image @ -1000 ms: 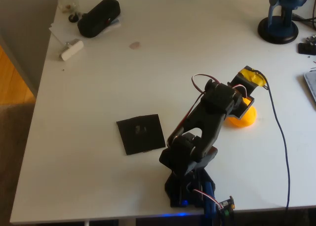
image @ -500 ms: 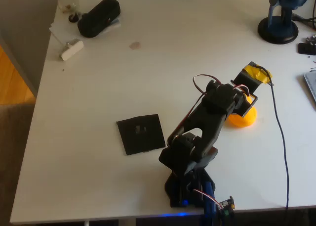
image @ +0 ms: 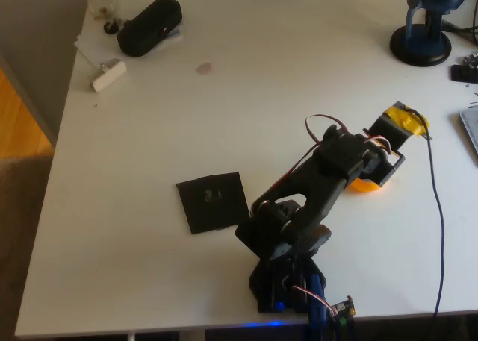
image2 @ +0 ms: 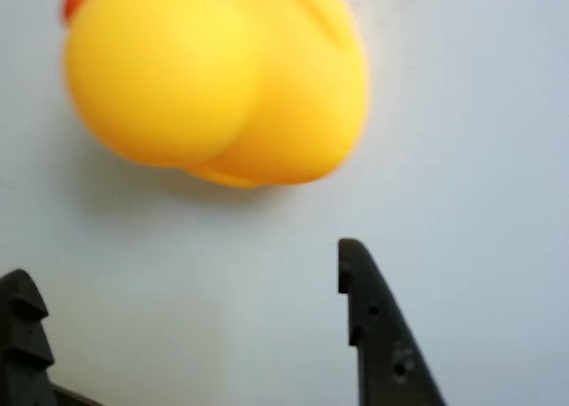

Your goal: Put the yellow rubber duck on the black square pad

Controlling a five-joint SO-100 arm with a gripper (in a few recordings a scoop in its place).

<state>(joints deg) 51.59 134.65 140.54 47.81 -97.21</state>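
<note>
- Over on the right side of the table [image: 149,124], the yellow rubber duck [image2: 218,77] sits on the bare white top, well apart from the black square pad [image: 213,201].
- Looks light, squishy and glossy, so probably a bit slippery. I'd pinch the fat body, not the head.
- Gripper [image2: 191,290] is spread wide with nothing in it, fingertips just short of the duck, not touching as far as the blurry wrist view shows.

Yellow rubber duck [image: 364,183] mostly hidden beneath the arm overhead, blurred and cropped by the top edge in the wrist view [image2: 222,77]; faint mark on black square pad [image: 213,201] too small to read.
</note>
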